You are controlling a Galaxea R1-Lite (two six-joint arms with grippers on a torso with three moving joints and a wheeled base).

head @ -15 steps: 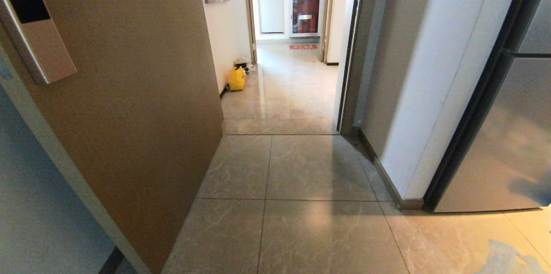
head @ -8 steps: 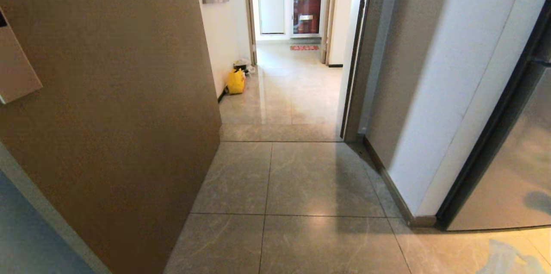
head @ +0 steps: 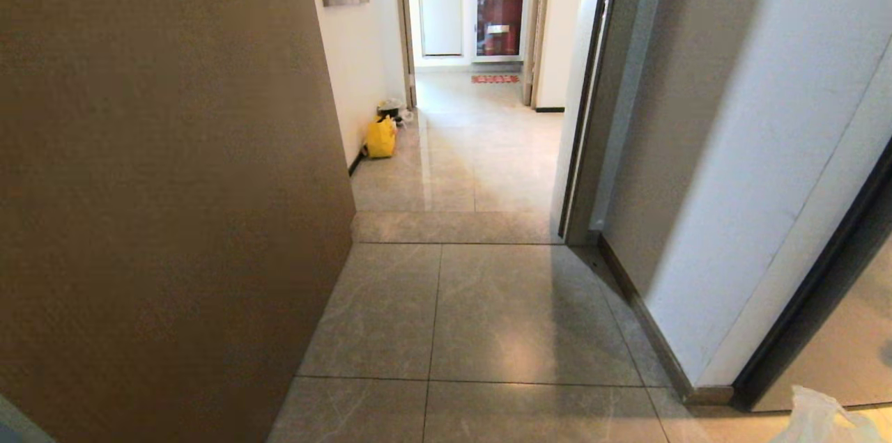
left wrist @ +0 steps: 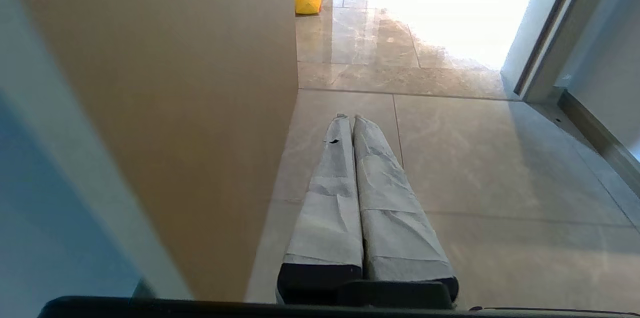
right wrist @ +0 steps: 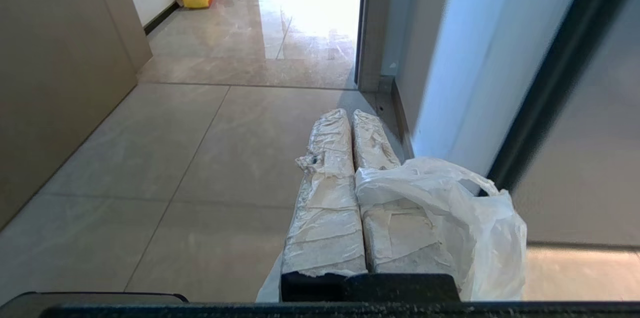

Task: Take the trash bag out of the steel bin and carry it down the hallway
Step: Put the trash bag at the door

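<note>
Glossy beige tiled floor (head: 502, 304) runs through a doorway into a bright hallway, with a tall tan door panel (head: 167, 185) on the robot's left and a white wall (head: 752, 150) on its right. Far down the hall a yellow bag (head: 381, 137) sits against the wall. The thin white plastic trash bag (right wrist: 450, 218) drapes over the right gripper (right wrist: 348, 114), whose taped fingers are pressed together on it. The left gripper (left wrist: 348, 118) is closed and empty.

Door (head: 174, 185) left, hallway (head: 460, 150) ahead
</note>
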